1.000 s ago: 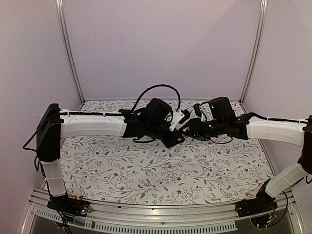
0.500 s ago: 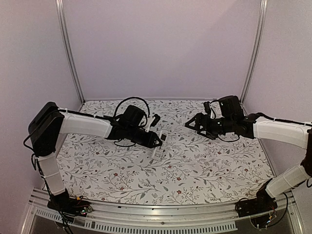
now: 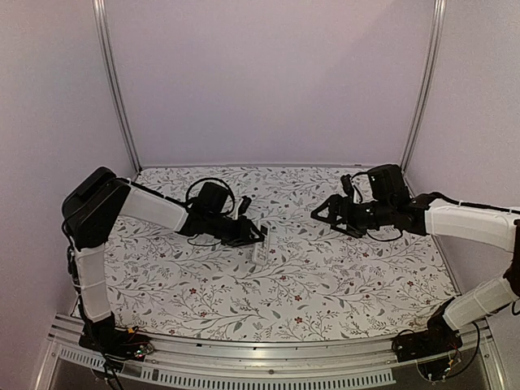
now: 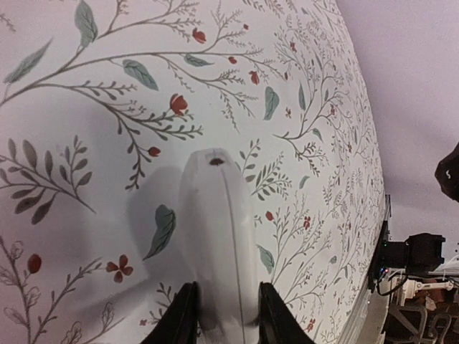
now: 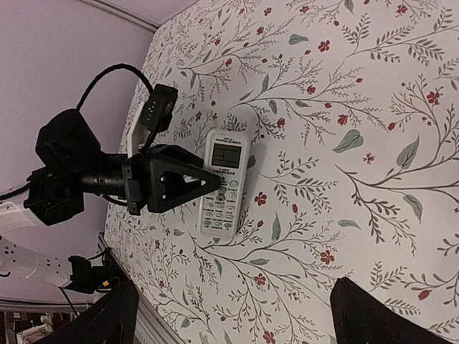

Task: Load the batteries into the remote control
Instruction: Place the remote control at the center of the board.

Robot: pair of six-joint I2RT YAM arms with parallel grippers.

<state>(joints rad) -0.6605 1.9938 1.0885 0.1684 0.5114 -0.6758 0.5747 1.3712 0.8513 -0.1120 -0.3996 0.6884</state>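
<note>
The white remote control [image 3: 260,253] is held just above the floral table, buttons and screen facing up, as the right wrist view [image 5: 224,185] shows. My left gripper [image 3: 253,236] is low over the table and shut on the remote's sides. In the left wrist view its fingertips [image 4: 185,315] press either flank of the white body [image 4: 215,229]. My right gripper [image 3: 323,214] is open and empty, above the table to the right of the remote and apart from it. Its fingers [image 5: 107,315] frame the right wrist view. The batteries are not visible in any view.
The floral tablecloth [image 3: 325,284] covers the whole table. Purple walls and aluminium posts [image 3: 122,122] close the back and sides. A metal rail [image 3: 268,357] runs along the near edge. A black cable loop [image 3: 207,188] rises from the left wrist.
My left arm has carried the remote down and to the left from mid-air to just above the table. My right gripper has let go of it and drawn back to the right.
</note>
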